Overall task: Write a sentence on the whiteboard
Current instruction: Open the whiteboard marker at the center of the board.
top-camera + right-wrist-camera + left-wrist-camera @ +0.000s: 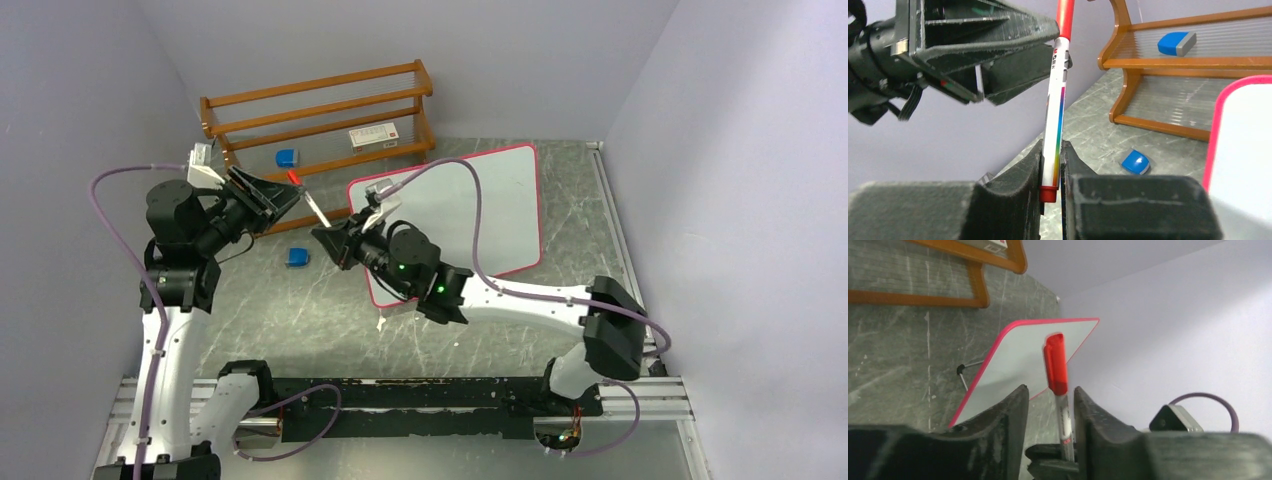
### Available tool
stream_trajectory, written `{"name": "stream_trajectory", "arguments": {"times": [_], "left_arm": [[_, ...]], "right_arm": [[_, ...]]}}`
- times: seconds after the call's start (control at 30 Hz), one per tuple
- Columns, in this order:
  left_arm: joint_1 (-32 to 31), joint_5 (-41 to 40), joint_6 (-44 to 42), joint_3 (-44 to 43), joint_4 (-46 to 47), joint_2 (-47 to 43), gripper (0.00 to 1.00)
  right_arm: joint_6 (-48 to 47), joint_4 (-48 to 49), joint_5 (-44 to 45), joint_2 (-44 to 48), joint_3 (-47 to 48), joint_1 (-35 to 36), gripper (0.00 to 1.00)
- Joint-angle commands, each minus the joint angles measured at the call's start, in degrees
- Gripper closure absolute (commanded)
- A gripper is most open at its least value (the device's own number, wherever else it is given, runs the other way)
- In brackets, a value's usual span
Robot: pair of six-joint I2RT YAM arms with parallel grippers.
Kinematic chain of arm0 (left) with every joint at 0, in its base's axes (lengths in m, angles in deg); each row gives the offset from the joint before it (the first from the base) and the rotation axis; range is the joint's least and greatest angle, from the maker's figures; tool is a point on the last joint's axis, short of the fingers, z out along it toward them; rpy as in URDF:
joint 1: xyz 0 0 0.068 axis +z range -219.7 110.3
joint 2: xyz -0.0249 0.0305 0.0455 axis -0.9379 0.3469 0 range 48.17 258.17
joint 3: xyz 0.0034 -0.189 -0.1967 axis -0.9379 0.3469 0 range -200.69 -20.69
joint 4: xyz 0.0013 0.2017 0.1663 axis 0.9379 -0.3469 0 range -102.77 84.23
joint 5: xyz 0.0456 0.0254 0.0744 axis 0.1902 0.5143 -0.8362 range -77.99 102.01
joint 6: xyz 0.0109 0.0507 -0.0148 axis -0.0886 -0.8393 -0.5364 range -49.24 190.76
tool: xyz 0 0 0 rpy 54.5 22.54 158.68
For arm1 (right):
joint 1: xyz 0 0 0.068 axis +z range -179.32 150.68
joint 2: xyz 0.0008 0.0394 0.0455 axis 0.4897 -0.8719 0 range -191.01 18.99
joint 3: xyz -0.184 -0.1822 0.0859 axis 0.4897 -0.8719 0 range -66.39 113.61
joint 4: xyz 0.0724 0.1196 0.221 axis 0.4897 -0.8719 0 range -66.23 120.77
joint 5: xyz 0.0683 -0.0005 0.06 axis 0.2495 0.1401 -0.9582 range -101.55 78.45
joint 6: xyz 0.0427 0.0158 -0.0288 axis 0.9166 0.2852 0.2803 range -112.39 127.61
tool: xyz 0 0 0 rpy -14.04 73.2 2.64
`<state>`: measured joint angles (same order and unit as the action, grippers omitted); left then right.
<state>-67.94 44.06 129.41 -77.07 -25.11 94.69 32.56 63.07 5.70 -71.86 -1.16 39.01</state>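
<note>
The whiteboard (490,210) stands propped at a slant on the table, white with a pink-red rim, and its face is blank; no red lettering shows. It also shows in the left wrist view (1018,360) and at the right edge of the right wrist view (1243,140). A marker (312,205) with a red cap is held in the air left of the board. My right gripper (328,240) (1050,150) is shut on the marker's white barrel (1055,110) near its tail. My left gripper (278,195) (1050,388) is open around the capped end (1055,365), with a gap on one side.
A wooden rack (320,110) stands at the back left with a blue eraser (287,157) and a white box (373,136) on its shelves. Another blue eraser (297,257) lies on the table under the grippers. Walls close in on the left, back and right.
</note>
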Motion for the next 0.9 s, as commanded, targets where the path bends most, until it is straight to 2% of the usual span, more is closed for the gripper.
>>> {"name": "stream_trajectory", "arguments": {"times": [0.0, 0.1, 0.3, 0.47, 0.63, 0.87], "left_arm": [[-1.3, -1.7, -9.2, -6.6, -3.0, 1.4, 0.5], [-3.9, -1.8, -15.0, -9.6, -3.6, 2.4, 0.31], [-8.2, 2.7, -27.4, -11.3, 1.2, 2.8, 0.13], [-17.3, 5.3, -42.4, -14.3, -1.1, 4.7, 0.06], [-26.3, 1.9, -55.6, -17.8, -9.9, 7.2, 0.05], [-27.5, 9.8, -62.7, -18.7, -14.4, 8.7, 0.06]], "right_arm": [[-3.2, -4.9, -1.5, 7.0, -1.9, 0.0, 1.0], [-4.8, -10.7, -2.9, 11.7, -3.1, -0.7, 1.0], [-6.4, -22.9, -6.2, 21.7, -5.5, -4.1, 1.0], [-9.9, -31.8, -10.2, 27.5, -5.4, -7.3, 1.0], [-13.1, -40.7, -14.5, 30.9, -4.2, -9.0, 1.0], [-17.4, -49.8, -21.8, 33.1, -3.0, -9.0, 1.0]]}}
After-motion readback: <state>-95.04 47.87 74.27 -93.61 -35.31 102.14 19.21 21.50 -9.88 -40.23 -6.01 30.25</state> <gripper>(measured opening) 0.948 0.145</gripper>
